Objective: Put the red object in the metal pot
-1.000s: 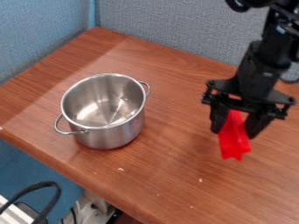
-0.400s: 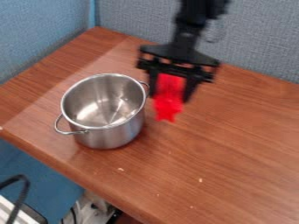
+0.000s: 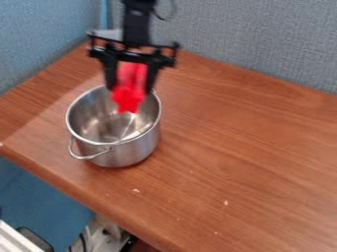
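The red object [image 3: 129, 89] hangs upright from my gripper [image 3: 130, 71], whose fingers are shut on its upper part. Its lower end reaches down over the open mouth of the metal pot [image 3: 110, 125], near the pot's far rim. The pot is shiny steel with loop handles and stands on the left part of the wooden table [image 3: 250, 148]. The arm rises from the gripper to the top of the picture.
A blue wall panel [image 3: 250, 39] stands behind the table. The table's near edge runs diagonally from the left to the bottom right, with the floor and cables below it.
The gripper has carried the red object from the right side of the table leftward across it, and now holds it over the pot. The pot has shifted and turned slightly.
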### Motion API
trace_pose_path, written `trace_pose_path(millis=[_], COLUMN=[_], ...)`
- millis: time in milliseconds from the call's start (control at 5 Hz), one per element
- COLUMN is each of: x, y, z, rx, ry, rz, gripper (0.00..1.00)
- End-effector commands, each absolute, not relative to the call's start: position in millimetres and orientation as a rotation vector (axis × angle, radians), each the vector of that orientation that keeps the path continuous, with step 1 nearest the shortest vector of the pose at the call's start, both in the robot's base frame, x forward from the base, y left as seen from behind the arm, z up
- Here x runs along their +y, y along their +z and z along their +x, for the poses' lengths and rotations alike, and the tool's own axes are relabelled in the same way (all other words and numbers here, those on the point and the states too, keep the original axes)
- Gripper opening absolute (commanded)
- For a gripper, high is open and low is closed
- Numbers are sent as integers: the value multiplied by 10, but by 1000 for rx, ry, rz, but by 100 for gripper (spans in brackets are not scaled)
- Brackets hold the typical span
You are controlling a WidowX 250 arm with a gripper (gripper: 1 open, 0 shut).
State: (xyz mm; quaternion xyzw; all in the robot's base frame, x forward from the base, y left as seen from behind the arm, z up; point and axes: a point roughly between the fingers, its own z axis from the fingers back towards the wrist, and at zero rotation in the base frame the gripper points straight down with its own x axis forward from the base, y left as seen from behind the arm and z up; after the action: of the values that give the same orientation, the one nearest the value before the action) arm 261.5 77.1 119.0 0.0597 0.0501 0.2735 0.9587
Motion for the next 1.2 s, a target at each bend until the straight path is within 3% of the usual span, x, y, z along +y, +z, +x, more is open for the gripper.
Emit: trace_pose_path(millis=[0,400,800,1000], x=[725,902,813,875], y=[1476,1294,1362,1352], z=[2705,2527,2656,2570], rx=[14,13,34,47], ry=[512,401,409,403], rz=[81,71,42,49], gripper=[0,0,0,0])
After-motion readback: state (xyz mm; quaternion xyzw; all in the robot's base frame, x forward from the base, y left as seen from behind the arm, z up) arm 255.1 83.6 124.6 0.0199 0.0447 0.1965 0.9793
